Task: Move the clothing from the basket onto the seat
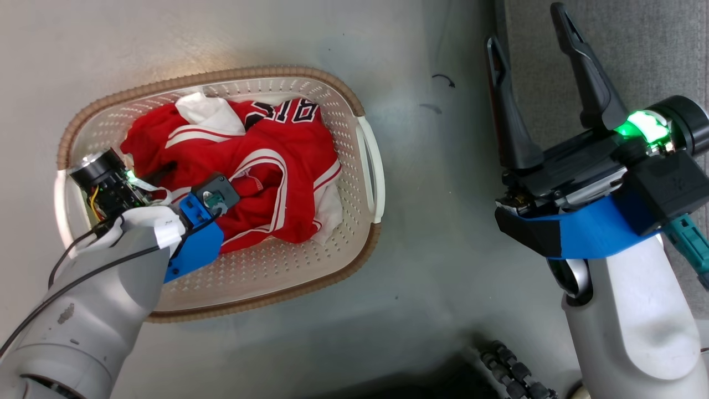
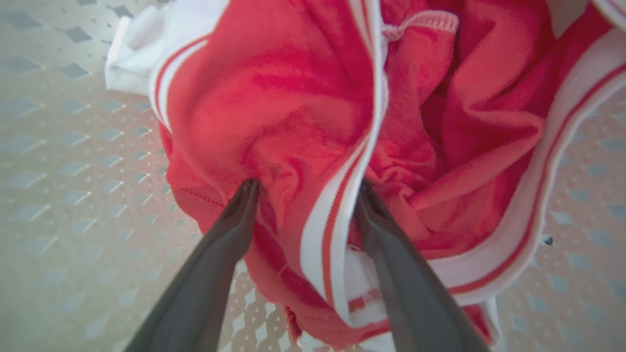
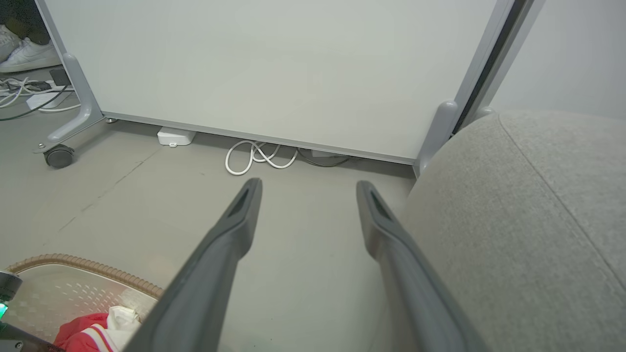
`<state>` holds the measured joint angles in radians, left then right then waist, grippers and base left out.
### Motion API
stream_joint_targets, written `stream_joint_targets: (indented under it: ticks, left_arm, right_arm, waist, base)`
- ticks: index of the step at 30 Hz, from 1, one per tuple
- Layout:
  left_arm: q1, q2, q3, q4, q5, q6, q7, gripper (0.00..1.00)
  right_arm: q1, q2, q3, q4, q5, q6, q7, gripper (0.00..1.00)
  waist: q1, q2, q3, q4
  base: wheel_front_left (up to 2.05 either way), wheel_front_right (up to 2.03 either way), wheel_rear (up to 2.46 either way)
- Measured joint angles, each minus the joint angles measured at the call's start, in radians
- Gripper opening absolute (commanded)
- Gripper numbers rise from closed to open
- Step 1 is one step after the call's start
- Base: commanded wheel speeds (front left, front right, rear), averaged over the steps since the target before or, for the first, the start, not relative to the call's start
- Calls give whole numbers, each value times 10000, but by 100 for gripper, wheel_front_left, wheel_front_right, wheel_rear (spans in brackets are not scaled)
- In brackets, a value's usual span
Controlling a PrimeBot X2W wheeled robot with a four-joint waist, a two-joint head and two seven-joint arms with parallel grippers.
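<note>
- Left gripper [image 2: 305, 188]: jaws parted, straddling a raised, striped fold; not closed on it.
- Clothing [image 2: 274, 112]: red jersey with white trim, heaped in the basket [image 1: 354, 100], directly ahead of and between that gripper's tips.
- Right gripper [image 1: 525, 25]: spread and empty, with the seat [image 3: 528, 234] just to its right.
- Handling: likely light, limp and prone to trailing. Best pinched deep at the bunched fold.

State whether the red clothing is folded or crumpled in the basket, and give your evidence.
Crumpled, not folded: the clothing lies bunched in the basket, creases and white stripes running every way.
</note>
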<state>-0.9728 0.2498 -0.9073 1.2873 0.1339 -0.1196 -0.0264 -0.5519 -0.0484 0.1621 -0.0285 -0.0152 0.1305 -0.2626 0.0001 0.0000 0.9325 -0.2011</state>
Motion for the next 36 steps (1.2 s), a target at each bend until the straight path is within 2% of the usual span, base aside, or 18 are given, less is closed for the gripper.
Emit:
stream_joint_targets:
  ticks: [3, 4, 5, 11, 17, 19, 28, 36]
  left_arm:
    - [-119, 36, -31, 6, -21, 0, 167, 100]
    - [-128, 27, -2, 8, -100, 2, 276, 47]
    - [-132, 6, -38, 8, -107, 2, 339, 0]
    - [-167, -247, -148, 25, -180, 21, -88, 0]
    - [-89, -721, -113, 25, -441, 274, -650, 0]
    - [20, -895, -84, 21, -558, 332, -853, 0]
    - [602, -1011, 249, 29, -1243, 393, -1937, 0]
    - [982, -1469, 570, -307, -1839, 535, -2314, 0]
  right_arm:
    - [-6, 0, -4, -67, 17, 0, 0, 100]
    - [-7, 0, -12, -71, 21, 0, 0, 100]
    - [-7, 0, -21, -86, 40, 0, 0, 100]
    - [-9, 0, -92, -69, 50, 0, 0, 100]
    - [-28, 0, -98, 42, 46, 0, 0, 100]
    - [-23, 0, -115, 82, 44, 0, 0, 100]
    - [302, 2, -253, 445, -19, 0, 0, 100]
    - [892, 2, -464, 736, -115, 0, 0, 100]
  waist:
    - [0, 0, 170, -56]
    - [0, 0, 206, -72]
    - [0, 0, 234, -81]
    - [0, 0, 166, -44]
    - [-1, 0, -262, 128]
    - [-1, 0, -476, 197]
    - [-2, 0, -1678, 575]
    - [-2, 1, -2839, 972]
  base:
    - [0, 0, 0]
    - [0, 0, 0]
    - [0, 0, 0]
    - [0, 0, 0]
    - [0, 0, 0]
    - [0, 0, 0]
    - [0, 0, 0]
    - [0, 0, 0]
